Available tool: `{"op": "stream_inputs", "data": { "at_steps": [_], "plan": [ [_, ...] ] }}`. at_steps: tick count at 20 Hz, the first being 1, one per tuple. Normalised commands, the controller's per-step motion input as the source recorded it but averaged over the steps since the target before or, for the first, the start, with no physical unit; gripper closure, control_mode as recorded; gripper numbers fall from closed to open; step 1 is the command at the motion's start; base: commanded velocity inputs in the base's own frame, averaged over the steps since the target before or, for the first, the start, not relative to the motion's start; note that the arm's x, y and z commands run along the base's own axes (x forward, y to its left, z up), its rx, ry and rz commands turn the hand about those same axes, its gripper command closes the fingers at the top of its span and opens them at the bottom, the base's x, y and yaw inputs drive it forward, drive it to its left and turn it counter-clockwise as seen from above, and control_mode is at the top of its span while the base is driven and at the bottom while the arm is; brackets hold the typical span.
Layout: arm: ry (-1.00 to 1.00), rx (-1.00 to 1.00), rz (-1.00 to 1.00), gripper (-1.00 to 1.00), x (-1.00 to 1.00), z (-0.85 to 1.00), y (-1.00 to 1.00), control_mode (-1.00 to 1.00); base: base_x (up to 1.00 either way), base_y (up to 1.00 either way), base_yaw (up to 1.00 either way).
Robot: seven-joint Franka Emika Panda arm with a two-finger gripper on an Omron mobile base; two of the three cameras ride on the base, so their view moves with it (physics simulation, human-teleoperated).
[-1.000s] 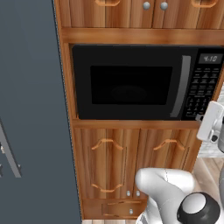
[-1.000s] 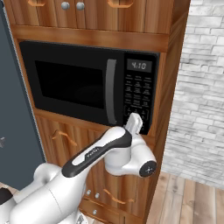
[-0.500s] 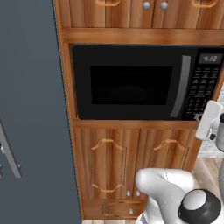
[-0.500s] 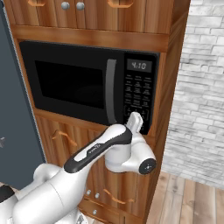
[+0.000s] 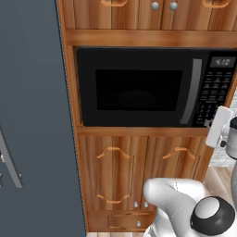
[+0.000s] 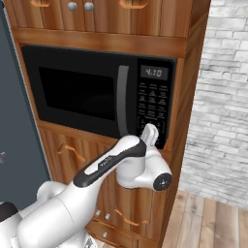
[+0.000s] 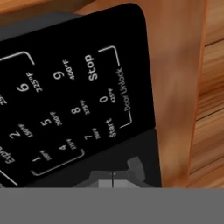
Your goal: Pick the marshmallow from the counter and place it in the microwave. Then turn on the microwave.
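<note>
Microwave [image 6: 97,92] sat built into the wooden cabinet, door shut; the marshmallow could not be seen through its dark window. Clenched, empty gripper [image 7: 113,174] hovered near the rigid Start key [image 7: 111,127], which probably wanted a light fingertip press.

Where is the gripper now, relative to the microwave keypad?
The shut gripper sits at the lower left corner of the microwave keypad, just below the Start key.

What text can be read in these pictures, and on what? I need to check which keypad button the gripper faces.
"4:10": display of the microwave.
"Start", "Stop", "Door Unlock": keypad, hand view.
Digits "0" to "9", as far as they show: same keypad.
Small print beside the digits: partly blurred.
Keypad labels in both base views: too small.
</note>
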Motion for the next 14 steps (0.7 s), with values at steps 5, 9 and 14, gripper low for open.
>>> {"op": "stream_inputs", "data": {
  "at_steps": [5, 9, 14],
  "plan": [
    [0.02, 0.0, -0.01, 1.0, 0.07, -0.04, -0.01, -1.0, 0.0, 0.0, 0.0],
    [0.02, 0.0, -0.01, 1.0, 0.07, -0.03, -0.01, -1.0, 0.0, 0.0, 0.0],
    [0.02, 0.0, -0.01, 1.0, 0.06, -0.01, -0.01, -1.0, 0.0, 0.0, 0.0]
  ]
}}
